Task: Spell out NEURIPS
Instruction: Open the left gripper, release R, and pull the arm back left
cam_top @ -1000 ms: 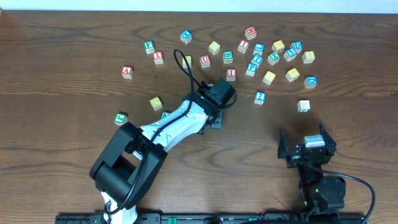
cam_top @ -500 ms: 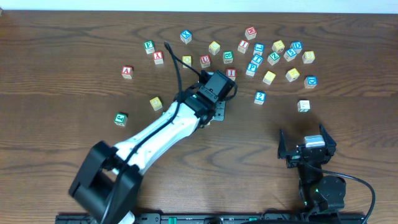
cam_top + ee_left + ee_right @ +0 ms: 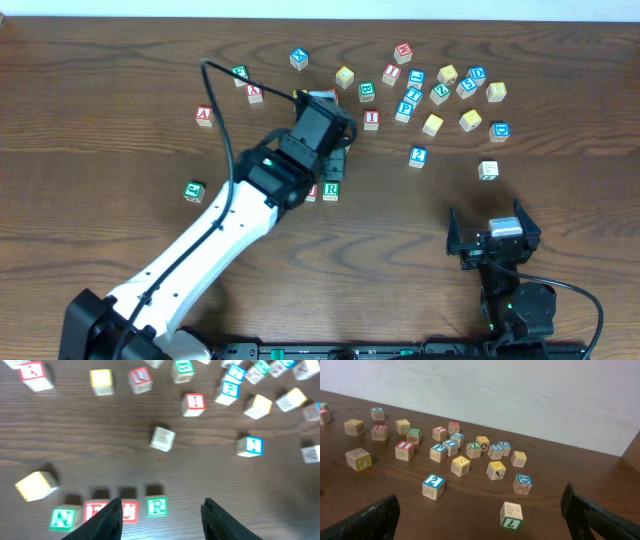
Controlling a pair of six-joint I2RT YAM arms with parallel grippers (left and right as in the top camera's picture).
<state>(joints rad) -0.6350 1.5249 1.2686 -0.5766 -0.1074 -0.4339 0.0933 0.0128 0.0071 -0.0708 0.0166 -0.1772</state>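
Four cubes stand in a row at the bottom of the left wrist view: green N [image 3: 61, 518], red E [image 3: 95, 510], red U [image 3: 130, 511] and green R [image 3: 157, 506]. My left gripper [image 3: 162, 505] hovers over that row, open and holding nothing; one finger [image 3: 112, 520] covers part of E. From overhead only R [image 3: 330, 190] shows fully beside the left arm [image 3: 270, 180]. Farther back lie the red I [image 3: 371, 118], a blue P [image 3: 406, 108] and a yellow-faced cube [image 3: 461, 465]. My right gripper [image 3: 492, 235] rests open and empty near the front right.
Several other letter cubes are scattered across the back of the table [image 3: 560, 200], among them a blue 2 [image 3: 433, 486] and a green 7 [image 3: 511, 515]. A pale cube [image 3: 162, 439] and a yellow one [image 3: 35, 485] lie just beyond the row.
The left arm has swung back and left away from the row, uncovering the green R set beside the U. Its jaws have widened a little. The right arm has not moved.
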